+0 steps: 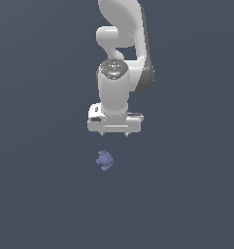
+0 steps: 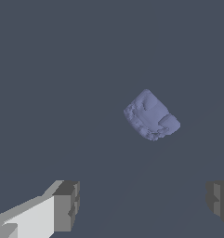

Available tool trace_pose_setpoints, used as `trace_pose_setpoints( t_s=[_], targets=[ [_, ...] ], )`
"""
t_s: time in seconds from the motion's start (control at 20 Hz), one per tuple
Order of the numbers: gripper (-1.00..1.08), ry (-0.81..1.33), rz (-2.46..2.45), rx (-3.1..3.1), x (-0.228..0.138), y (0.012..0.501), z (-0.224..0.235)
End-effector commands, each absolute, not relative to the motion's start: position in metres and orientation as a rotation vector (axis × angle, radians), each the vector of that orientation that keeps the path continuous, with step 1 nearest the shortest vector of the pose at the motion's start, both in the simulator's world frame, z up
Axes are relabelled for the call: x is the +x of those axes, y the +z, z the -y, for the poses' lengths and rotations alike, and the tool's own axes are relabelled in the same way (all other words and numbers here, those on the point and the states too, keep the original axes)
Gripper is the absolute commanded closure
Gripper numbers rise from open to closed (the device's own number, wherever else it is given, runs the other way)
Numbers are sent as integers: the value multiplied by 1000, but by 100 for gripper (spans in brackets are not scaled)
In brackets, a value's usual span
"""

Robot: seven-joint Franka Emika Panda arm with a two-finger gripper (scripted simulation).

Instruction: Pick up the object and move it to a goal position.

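Clearly the grasp has not begun: the gripper [image 1: 115, 134] hangs above the flat grey surface [image 1: 41, 204] with its fingers [image 2: 67, 204] spread wide apart and nothing between them. The object [image 1: 105, 160], a small lumpy periwinkle-blue thing with knobby bumps, lies on that surface, apart from the gripper. No edge or corner of the surface shows in either view, so its place can only be given against the arm: in the exterior view it sits below the gripper and slightly toward that view's left. In the wrist view the object [image 2: 152, 115] is not framed between the two fingertips but lies off from the line joining them.

The main risk is a descent without first centring. One finger could then land on the object or nudge it aside, and its irregular shape may let it roll. Its small size and bumps also suggest a poor hold: pads closing on a protrusion could pinch it out sideways or let it slip during the carry.

No containers are visible, and no goal marker can be made out.
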State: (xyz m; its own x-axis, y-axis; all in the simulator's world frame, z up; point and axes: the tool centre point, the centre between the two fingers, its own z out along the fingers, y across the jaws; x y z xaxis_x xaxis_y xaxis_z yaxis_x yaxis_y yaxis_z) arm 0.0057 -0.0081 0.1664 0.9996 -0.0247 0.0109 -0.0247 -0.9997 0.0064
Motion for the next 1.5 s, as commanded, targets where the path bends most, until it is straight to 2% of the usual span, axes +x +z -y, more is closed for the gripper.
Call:
trace_pose_setpoints(
  t_s=[0.0,0.7,1.45],
  targets=[
    [-92,17,39,3135,6,166,8],
    [-92,46,-19,3111,7,176,12],
    [-92,25,-353,3090,24,153,23]
  ],
)
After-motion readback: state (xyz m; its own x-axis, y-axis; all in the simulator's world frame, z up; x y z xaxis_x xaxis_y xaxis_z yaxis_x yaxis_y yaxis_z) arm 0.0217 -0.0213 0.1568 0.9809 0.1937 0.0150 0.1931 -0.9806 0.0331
